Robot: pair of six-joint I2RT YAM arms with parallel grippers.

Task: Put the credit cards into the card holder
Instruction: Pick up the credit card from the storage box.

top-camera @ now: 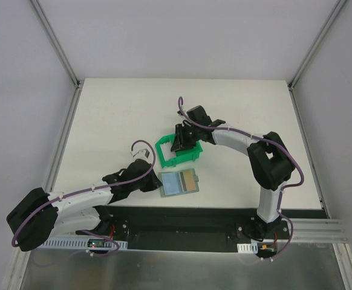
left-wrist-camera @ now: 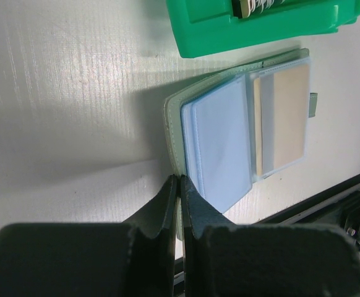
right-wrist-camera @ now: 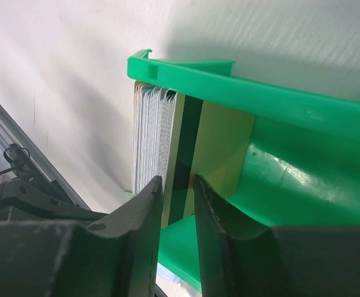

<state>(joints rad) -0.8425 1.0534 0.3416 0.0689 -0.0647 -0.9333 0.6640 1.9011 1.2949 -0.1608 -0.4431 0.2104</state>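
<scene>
Credit cards (right-wrist-camera: pixel 152 130) stand on edge in a tight whitish stack at the left end of the green bin (right-wrist-camera: pixel 279 102), left of centre in the right wrist view. Next to the stack a cream striped card (right-wrist-camera: pixel 223 148) stands with its dark magnetic band toward the camera; any print on it is too faint to read. The right gripper (right-wrist-camera: pixel 178 182) reaches into the bin from the bottom of that frame. Its jaws are narrow but parted, one finger on each side of the striped card's near edge. Whether the pads press it I cannot tell.

In the top view the bin sits at the middle of the table (top-camera: pixel 115 115). The card holder (top-camera: pixel 179 183) lies open and flat just below it, toward lower centre. In the left wrist view its left leaf shows a bluish clear pocket. Its right leaf holds a tan card (left-wrist-camera: pixel 290 117) behind clear plastic, with a small grey clasp tab (left-wrist-camera: pixel 313 104) at the right edge. The left gripper (left-wrist-camera: pixel 179 185) has its jaws pressed together, tips touching the holder's lower left edge. A striped patch (left-wrist-camera: pixel 254 6) at the top of that frame is too blurred to read.
</scene>
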